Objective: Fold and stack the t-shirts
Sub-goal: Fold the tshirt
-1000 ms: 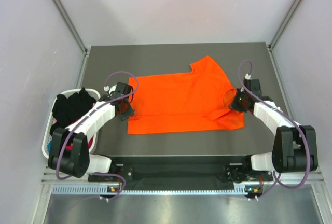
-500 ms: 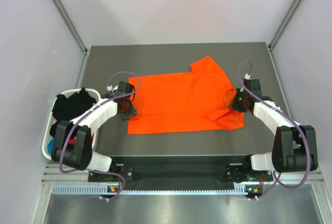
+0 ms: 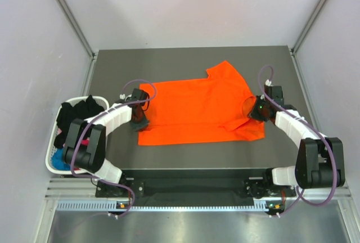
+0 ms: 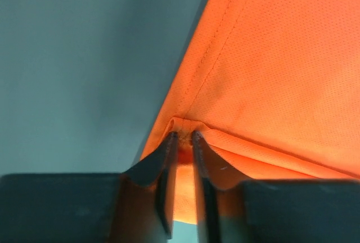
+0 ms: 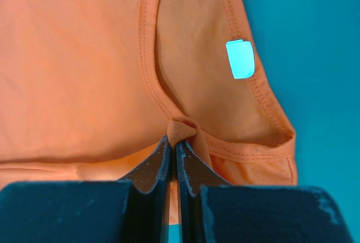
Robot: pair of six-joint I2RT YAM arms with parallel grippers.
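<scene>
The orange t-shirt point(image 3: 197, 111) lies spread on the dark table, its near part folded over into a long band. My left gripper point(image 3: 139, 120) is shut on the shirt's left edge; in the left wrist view its jaws pinch a hem fold point(image 4: 183, 136). My right gripper point(image 3: 255, 112) is shut on the collar at the shirt's right end; in the right wrist view the jaws pinch the neckline seam point(image 5: 181, 130) beside the white label point(image 5: 240, 58). Black, magenta and blue t-shirts point(image 3: 79, 116) sit in the basket.
A white laundry basket point(image 3: 50, 158) stands off the table's left edge. Grey walls close in the table on three sides. The table's near edge point(image 3: 191, 167) runs just in front of the shirt.
My left gripper has come down a little onto the shirt's left edge, its arm swinging inward. The right gripper and the shirt have hardly moved.
</scene>
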